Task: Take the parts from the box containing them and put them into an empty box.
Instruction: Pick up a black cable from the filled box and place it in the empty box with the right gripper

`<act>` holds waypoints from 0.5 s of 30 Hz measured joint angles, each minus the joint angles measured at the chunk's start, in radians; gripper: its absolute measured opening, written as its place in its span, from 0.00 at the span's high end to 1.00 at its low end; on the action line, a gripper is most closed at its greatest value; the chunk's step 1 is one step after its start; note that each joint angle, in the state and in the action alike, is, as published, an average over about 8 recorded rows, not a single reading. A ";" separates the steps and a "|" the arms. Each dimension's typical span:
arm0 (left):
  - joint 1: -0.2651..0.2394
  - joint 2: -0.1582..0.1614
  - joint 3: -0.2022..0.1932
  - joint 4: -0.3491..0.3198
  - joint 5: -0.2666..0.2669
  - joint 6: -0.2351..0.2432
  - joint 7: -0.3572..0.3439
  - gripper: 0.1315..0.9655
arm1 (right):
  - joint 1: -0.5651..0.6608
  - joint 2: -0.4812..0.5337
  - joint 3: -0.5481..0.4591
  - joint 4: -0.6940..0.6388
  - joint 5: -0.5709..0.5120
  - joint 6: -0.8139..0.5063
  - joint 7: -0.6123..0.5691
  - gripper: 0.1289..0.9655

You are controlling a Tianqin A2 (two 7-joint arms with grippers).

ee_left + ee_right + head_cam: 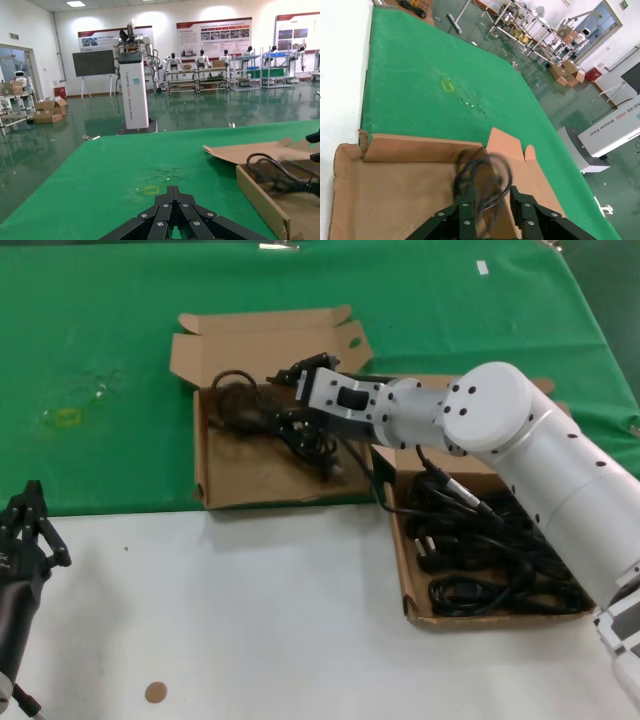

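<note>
A power cord (300, 435) drops from the right gripper's (290, 400) opening fingers, its loops dangling over the squarish cardboard box (225, 485), which sits on the green cloth (100, 350). Beside it, the longer, lower box (405, 570) holds a tangle of black cords (490, 550). The left gripper (25, 525) rests near the white table's (250, 620) edge, fingers drawn together on nothing.

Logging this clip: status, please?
Right gripper over squarish brown cardboard box, jaws opening to release a black rubber power cord. Left gripper parked at table's near left. More cords in long cardboard box.
</note>
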 joint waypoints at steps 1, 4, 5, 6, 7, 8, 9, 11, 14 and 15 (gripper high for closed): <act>0.000 0.000 0.000 0.000 0.000 0.000 0.000 0.99 | 0.000 0.001 0.000 0.003 -0.002 -0.001 0.003 0.86; 0.000 0.000 0.000 0.000 0.000 0.000 0.000 0.99 | -0.002 0.004 -0.001 0.013 -0.008 -0.001 0.013 0.79; 0.000 0.000 0.000 0.000 0.000 0.000 0.000 0.99 | -0.002 0.005 -0.001 0.016 -0.011 -0.001 0.016 0.77; 0.000 0.000 0.000 0.000 0.000 0.000 0.000 0.99 | -0.003 0.006 -0.001 0.018 -0.013 0.000 0.020 0.75; 0.000 0.000 0.000 0.000 0.000 0.000 0.000 0.99 | -0.003 0.007 -0.001 0.021 -0.015 0.001 0.023 0.73; 0.000 0.000 0.000 0.000 0.000 0.000 0.000 0.99 | -0.003 0.007 0.000 0.023 -0.016 0.002 0.026 0.71; 0.000 0.000 0.000 0.000 0.000 0.000 0.000 0.99 | -0.003 0.008 0.001 0.025 -0.018 0.004 0.029 0.69; 0.000 0.000 0.000 0.000 0.000 0.000 0.000 0.99 | -0.002 0.009 0.003 0.028 -0.021 0.008 0.035 0.69; 0.000 0.000 0.000 0.000 0.000 0.000 0.000 0.99 | -0.003 0.012 0.008 0.036 -0.024 0.013 0.046 0.65; 0.000 0.000 0.000 0.000 0.000 0.000 0.000 0.99 | -0.004 0.013 0.009 0.039 -0.025 0.015 0.050 0.62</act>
